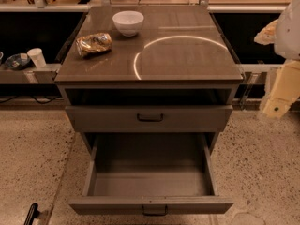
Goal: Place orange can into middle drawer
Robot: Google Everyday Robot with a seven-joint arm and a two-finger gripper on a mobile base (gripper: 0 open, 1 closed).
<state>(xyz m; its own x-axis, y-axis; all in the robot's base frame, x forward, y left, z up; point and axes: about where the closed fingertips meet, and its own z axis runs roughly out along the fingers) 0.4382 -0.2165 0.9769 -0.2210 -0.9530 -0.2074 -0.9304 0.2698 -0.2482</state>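
The orange can [94, 43] lies on its side at the left of the cabinet top [178, 55], just left of and in front of a white bowl [128, 22]. The middle drawer [150, 182], the lowest and deepest one, is pulled open, and its flat floor is bare. Its dark bar handle [154, 212] shows at the front. My gripper [276, 106] hangs at the far right, beside the cabinet's right edge at about the height of the cabinet top's front. It is well away from the can and holds nothing that I can see.
The shallower drawer [150, 117] above is shut. A paper cup [36, 56] and a dark dish [16, 61] sit on a low shelf to the left. A black object [32, 213] lies on the speckled floor at bottom left.
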